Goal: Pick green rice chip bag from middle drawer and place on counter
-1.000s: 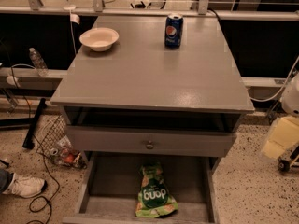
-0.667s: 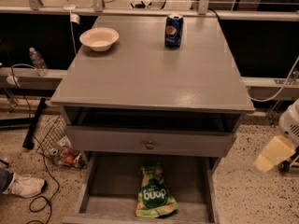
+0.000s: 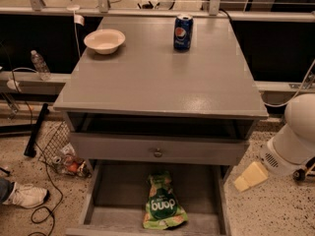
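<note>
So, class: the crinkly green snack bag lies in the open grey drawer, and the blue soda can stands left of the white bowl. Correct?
No: the camera view shows the blue soda can right of the round white bowl on the flat grey counter. The rest holds. The gripper hangs right of the open grey drawer.

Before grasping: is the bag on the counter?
No, the green rice chip bag lies in the open drawer, claw low to its right.

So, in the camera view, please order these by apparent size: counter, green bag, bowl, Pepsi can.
counter
green rice chip bag (nearer the camera, so unsure)
bowl and Pepsi can look alike
The gripper hangs low right, beside the open drawer.
</note>
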Controlling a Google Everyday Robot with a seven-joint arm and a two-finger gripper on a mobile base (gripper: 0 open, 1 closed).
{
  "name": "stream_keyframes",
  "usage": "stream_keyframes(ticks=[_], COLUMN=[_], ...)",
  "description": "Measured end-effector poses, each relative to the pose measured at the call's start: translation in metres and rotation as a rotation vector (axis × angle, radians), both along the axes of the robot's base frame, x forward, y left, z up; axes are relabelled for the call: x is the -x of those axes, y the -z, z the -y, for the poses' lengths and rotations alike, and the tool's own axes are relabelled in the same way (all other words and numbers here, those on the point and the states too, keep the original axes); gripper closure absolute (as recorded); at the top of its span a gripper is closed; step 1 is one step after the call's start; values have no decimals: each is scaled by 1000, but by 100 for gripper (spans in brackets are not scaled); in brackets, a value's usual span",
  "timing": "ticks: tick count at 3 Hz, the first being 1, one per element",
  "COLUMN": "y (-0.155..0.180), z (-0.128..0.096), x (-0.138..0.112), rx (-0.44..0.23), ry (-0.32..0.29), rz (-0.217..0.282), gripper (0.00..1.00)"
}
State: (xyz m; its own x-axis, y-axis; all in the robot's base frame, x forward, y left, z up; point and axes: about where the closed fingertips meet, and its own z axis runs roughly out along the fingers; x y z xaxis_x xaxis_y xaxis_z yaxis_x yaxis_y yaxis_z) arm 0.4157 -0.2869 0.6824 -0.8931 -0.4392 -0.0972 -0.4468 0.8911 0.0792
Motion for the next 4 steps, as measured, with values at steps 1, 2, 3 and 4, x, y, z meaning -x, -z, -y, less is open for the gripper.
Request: stream_keyframes(ticks=[1, 2, 3, 4], y=[39, 42, 42, 90], z=[-40, -41, -41, -58], x=[-5, -5, -5, 0], rx=[-23, -31, -31, -84], ry=[76, 150, 150, 173], rz=[11, 15, 15, -23], gripper=[0, 0, 0, 0])
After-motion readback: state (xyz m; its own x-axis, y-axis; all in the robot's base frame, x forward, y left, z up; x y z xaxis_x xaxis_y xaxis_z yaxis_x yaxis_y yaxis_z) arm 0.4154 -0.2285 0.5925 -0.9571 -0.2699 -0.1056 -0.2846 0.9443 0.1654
